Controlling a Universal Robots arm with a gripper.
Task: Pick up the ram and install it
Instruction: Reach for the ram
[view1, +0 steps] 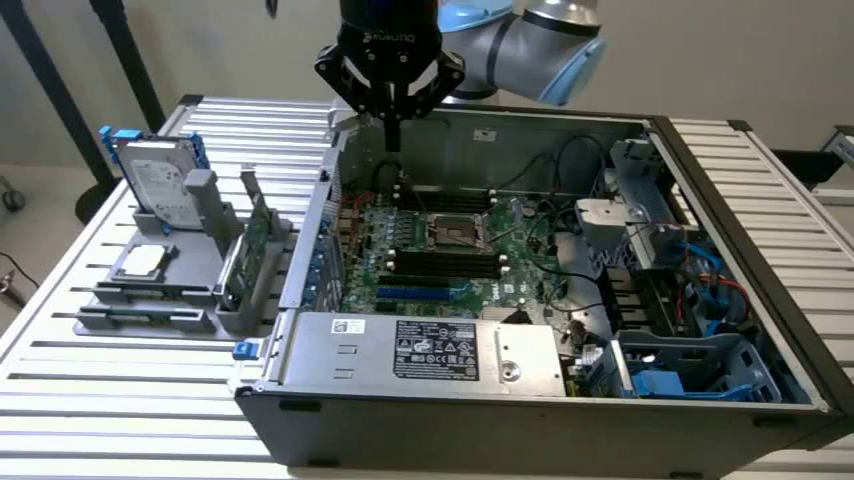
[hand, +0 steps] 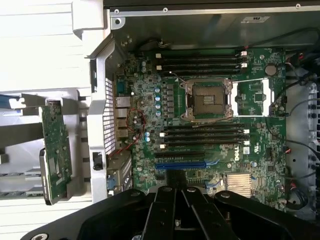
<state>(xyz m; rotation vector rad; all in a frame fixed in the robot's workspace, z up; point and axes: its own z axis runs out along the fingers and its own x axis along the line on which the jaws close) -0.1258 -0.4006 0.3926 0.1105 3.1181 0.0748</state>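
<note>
My gripper (view1: 394, 138) hangs above the back left corner of the open computer case (view1: 747, 250), over the motherboard (view1: 447, 245). Its fingers (hand: 166, 210) are pressed together with nothing between them. The black memory slots (hand: 205, 134) beside the processor socket (hand: 207, 100) stand empty, as does a second bank (hand: 200, 59). A long, narrow dark green stick that looks like the ram (view1: 144, 317) lies in the front groove of the grey holder (view1: 200, 215), well away from the gripper, at the exterior view's left.
The holder also carries a silver hard drive in a blue frame (view1: 158, 180), a processor chip (view1: 142, 262) and a broader green card (view1: 238, 265) standing on edge, also seen as the card (hand: 55, 150). Cables and drive cages (view1: 667, 290) crowd the case's right side.
</note>
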